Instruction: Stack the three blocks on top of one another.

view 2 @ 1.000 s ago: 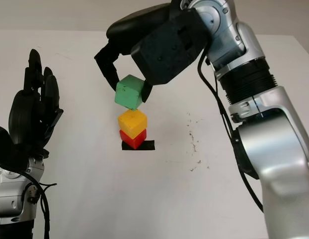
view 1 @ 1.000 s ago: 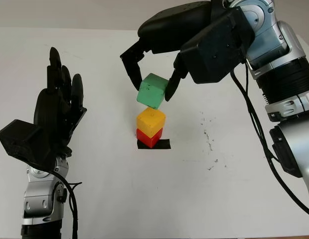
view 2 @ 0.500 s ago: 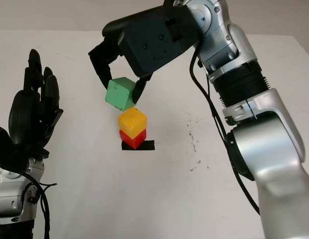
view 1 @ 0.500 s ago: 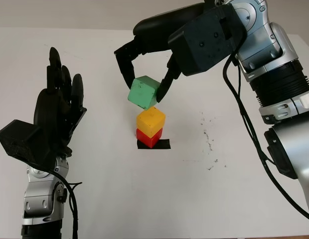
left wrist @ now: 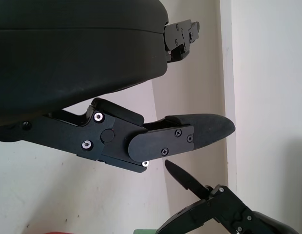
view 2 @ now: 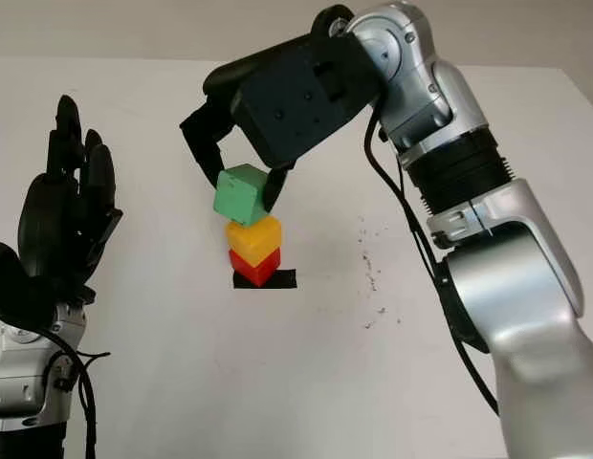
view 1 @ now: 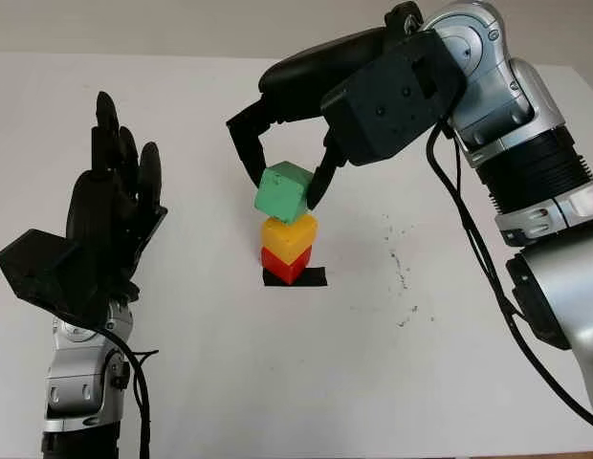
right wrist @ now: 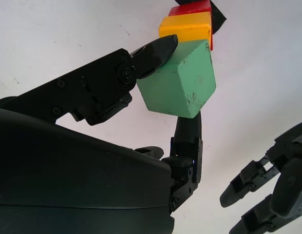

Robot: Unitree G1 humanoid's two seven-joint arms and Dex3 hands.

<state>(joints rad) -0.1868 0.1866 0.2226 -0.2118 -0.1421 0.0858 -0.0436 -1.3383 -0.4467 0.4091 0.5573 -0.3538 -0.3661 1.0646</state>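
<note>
1. Closest to me, my left hand (view 1: 110, 225) is up above the left side of the white desk (view 1: 277, 382). It points up and away from me. It is open and holds nothing.
2. My right arm (view 1: 526, 172) comes in from the bottom right, goes up the right side, then bends over to the left, toward the middle of the desk.
3. In the middle of the desk there is a small black patch (view 1: 314, 277). The red block (view 1: 282, 264) sits on it.
4. The yellow block (view 1: 288, 234) sits on top of the red block.
5. The green block (view 1: 283, 191) is right above the yellow block. It is tipped, not flat. I cannot tell if it touches the yellow block.
6. My right hand (view 1: 282, 167) reaches down over the pile from the far side. It pinches the green block, with one finger (right wrist: 156, 51) on one side and another finger on the other side.
7. Some small dark specks (view 1: 402, 263) lie on the desk to the right of the pile.
</note>
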